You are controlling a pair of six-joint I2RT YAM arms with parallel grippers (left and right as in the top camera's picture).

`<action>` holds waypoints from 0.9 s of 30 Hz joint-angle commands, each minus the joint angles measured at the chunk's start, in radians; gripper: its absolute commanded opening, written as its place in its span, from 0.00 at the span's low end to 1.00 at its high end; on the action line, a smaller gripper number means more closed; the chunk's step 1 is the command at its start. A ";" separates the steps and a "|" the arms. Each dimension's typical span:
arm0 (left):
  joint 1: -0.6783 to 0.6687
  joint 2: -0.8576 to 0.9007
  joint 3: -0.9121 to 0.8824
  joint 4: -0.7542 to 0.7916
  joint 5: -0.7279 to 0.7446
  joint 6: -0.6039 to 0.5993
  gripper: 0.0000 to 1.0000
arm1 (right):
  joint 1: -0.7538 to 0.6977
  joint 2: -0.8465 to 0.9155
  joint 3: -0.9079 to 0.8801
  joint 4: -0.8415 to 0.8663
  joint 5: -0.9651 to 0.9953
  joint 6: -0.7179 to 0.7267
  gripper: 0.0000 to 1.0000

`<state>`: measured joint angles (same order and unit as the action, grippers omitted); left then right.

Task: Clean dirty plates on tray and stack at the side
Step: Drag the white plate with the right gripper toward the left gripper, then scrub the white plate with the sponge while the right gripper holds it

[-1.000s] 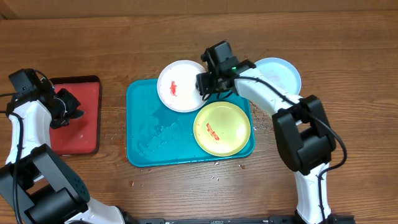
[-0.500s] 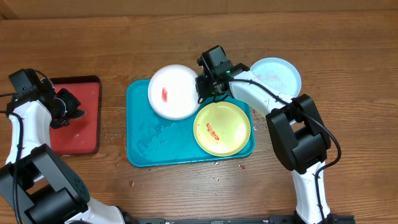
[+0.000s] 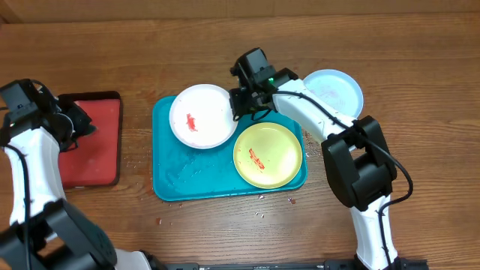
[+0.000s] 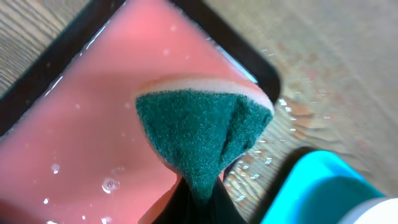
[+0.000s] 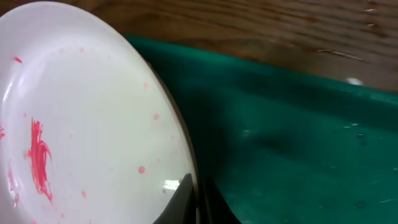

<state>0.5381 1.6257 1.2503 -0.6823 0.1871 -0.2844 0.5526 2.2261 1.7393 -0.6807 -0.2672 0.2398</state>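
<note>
Right gripper (image 3: 240, 106) clamped on white plate (image 3: 201, 116) rim over teal tray (image 3: 166, 177); left gripper (image 4: 200, 198) pinching green sponge (image 4: 199, 127) above red tray (image 4: 81, 162).

you have the teal tray (image 3: 169, 180) flat on the table. the white plate (image 3: 201, 115), red-smeared, overlaps its far rim; the yellow-green plate (image 3: 268, 155), orange-smeared, lies at its right end. the light blue plate (image 3: 332, 91) sits off it, near the far right corner.

You are at a robot test bench, a lab sort of setup; two white-and-black arms (image 3: 360, 165) stand at a wood-grain table (image 3: 420, 45); on it sit staged dishwashing props: a teal tray (image 3: 169, 180), smeared plastic plates (image 3: 268, 155), a red tray (image 3: 101, 150), a sponge (image 4: 199, 130).
</note>
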 commanded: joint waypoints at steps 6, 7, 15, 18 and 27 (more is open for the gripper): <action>-0.005 -0.085 0.028 -0.010 0.163 0.019 0.04 | 0.127 -0.041 0.019 -0.082 -0.009 0.000 0.04; -0.005 -0.085 0.028 -0.013 0.177 0.019 0.04 | 0.136 -0.041 0.018 -0.086 -0.002 0.001 0.04; -0.089 -0.085 0.028 -0.063 0.207 0.067 0.04 | 0.183 -0.038 0.001 -0.118 0.197 0.080 0.04; -0.163 -0.084 0.028 -0.078 0.197 0.087 0.04 | 0.183 -0.029 -0.030 -0.085 0.201 0.095 0.04; -0.378 -0.065 0.028 -0.109 0.179 0.086 0.04 | 0.157 0.016 -0.035 -0.068 0.203 0.140 0.04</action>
<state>0.2100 1.5646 1.2510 -0.7887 0.3637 -0.2276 0.7280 2.2269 1.7096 -0.7517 -0.0891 0.3553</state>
